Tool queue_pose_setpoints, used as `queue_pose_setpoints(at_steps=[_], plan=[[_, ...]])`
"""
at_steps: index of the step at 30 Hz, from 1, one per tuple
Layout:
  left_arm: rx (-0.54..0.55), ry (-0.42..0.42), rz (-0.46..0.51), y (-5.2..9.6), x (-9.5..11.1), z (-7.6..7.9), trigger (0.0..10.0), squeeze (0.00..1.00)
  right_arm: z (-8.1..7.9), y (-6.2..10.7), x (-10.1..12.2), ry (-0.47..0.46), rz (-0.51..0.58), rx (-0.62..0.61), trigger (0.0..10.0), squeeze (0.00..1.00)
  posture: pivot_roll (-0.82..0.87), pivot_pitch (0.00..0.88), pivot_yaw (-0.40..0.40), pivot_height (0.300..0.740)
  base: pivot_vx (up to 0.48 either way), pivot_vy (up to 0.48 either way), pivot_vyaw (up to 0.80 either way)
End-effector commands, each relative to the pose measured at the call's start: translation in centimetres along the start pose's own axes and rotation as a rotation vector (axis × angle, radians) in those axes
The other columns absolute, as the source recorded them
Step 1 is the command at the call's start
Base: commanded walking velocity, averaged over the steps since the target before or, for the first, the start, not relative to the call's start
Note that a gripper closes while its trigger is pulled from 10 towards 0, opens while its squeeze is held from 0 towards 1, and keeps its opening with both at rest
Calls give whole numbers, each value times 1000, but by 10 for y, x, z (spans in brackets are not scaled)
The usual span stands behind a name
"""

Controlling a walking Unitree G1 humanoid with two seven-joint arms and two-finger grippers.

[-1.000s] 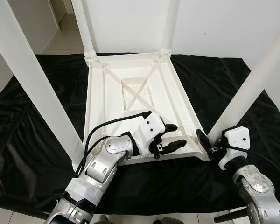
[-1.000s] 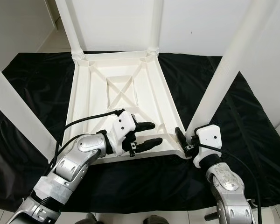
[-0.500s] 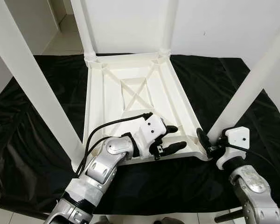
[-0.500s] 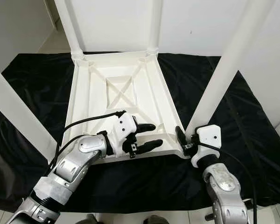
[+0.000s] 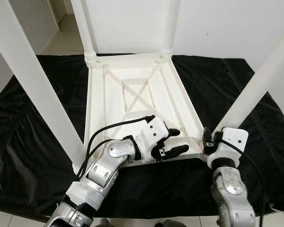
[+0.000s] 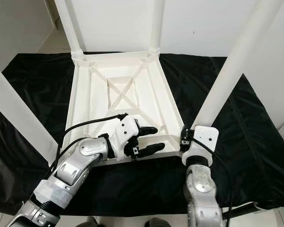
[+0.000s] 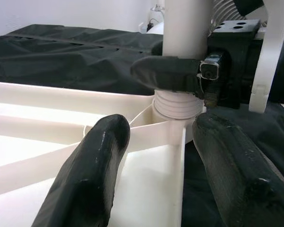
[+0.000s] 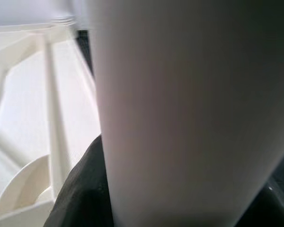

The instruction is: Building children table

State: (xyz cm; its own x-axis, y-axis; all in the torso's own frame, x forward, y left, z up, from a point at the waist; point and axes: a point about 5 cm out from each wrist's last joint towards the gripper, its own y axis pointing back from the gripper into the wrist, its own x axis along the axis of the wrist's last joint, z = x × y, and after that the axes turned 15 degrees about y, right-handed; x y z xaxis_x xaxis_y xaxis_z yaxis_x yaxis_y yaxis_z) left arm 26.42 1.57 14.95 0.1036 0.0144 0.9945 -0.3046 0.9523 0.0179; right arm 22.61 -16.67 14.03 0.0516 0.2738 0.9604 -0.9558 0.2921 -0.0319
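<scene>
The left gripper (image 7: 154,165) hovers with its 2 black fingers (image 7: 92,182) spread apart above the corner of the upturned white tabletop (image 7: 47,137). Beyond them, a white table leg (image 7: 185,33) stands upright in its ribbed corner socket (image 7: 176,105). The right gripper's black finger (image 7: 165,73) presses against the leg's base. Black cloth (image 7: 61,52) lies behind.

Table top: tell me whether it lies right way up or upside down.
Upside down. The table top lies on the black sheet with its ribbed underside facing up, and the legs stand upward from its corners.
</scene>
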Motion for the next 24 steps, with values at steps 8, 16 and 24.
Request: queue_pose_setpoints(at_steps=[8, 16, 24], plan=[[-31, -5, -4, 0, -1, 4, 10000, 0, -12, 5, -8, -22, -94, -48, 10000, 31, -83, 26, 11, 740, 0, 0, 0], [-27, -13, -7, 1, -1, 2, 10000, 0, -9, 2, 0, -55, -26, 25, 10000, 1000, -75, 13, 6, 740, 0, 0, 0], [-30, -17, -9, 2, -1, 2, 10000, 0, 7, 2, 0, -14, 40, 160, 10000, 0, -77, 8, 9, 740, 0, 0, 0]])
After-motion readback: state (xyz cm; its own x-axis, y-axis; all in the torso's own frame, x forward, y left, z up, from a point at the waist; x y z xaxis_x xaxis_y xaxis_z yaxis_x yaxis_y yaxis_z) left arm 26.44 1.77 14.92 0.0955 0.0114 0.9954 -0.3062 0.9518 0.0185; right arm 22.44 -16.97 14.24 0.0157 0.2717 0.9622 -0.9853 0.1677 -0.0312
